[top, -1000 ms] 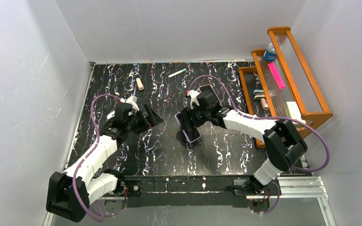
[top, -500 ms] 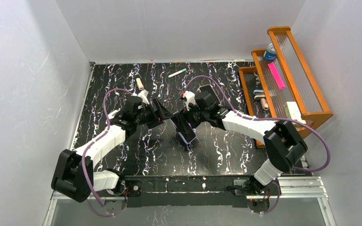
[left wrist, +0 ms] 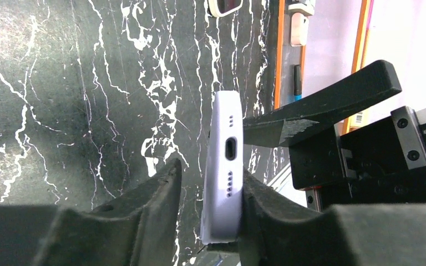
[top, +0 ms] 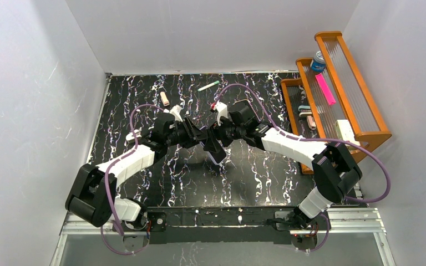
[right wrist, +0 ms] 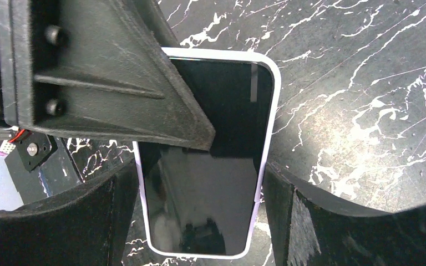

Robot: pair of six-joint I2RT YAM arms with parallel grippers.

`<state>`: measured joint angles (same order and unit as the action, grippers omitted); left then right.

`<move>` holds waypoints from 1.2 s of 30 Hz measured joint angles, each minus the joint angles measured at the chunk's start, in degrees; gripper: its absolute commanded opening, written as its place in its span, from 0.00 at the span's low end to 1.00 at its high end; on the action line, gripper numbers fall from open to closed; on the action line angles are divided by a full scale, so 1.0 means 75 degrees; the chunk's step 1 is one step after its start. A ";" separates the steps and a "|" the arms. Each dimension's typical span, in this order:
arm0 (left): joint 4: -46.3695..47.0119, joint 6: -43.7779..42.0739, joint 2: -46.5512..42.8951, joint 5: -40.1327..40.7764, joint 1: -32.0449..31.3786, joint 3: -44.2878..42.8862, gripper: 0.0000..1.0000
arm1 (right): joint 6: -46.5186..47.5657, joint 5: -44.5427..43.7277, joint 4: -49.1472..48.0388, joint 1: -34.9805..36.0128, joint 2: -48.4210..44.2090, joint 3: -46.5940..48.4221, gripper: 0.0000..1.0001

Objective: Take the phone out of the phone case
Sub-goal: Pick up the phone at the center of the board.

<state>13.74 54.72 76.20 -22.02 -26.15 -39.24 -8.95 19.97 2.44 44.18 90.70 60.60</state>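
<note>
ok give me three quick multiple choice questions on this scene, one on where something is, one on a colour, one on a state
1. Where does the green pen lie?
A. in a cup
B. on the table, near its far edge
C. on the floor

2. What colour is the phone case?
A. orange
B. bright green
C. pale lilac

3. How does the right gripper stand?
A. closed across the case's long sides
B. wide open, well clear of the case
C. closed on the pen

Answers:
1 B, the top view shows the pen on the dark marbled top by the back wall.
2 C, both wrist views show a lilac rim.
3 A, its wrist view shows a finger against each long edge.
</note>
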 measured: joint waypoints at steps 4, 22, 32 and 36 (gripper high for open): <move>0.0207 0.0134 0.0076 0.0003 -0.0029 0.0000 0.02 | -0.0006 0.0050 -0.0003 0.0015 0.0000 0.0006 0.05; 0.0452 -0.0026 -0.1349 0.1070 -0.0052 0.0087 0.00 | -0.1343 -0.0632 -0.0481 -0.0032 -0.1731 -0.0131 0.95; 0.0901 0.0612 -0.2323 0.1836 -0.0044 0.0746 0.00 | -0.2436 -0.0886 -0.1393 -0.0050 -0.3558 -0.1816 0.99; 0.1480 0.1207 -0.2655 0.1950 -0.0044 0.1244 0.00 | -0.2999 -0.0685 -0.1845 -0.0134 -0.3984 -0.2512 0.99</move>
<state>24.84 63.77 56.29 -7.40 -26.48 -29.91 -31.44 14.83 -11.40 43.18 60.82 41.76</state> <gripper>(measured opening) 0.113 0.984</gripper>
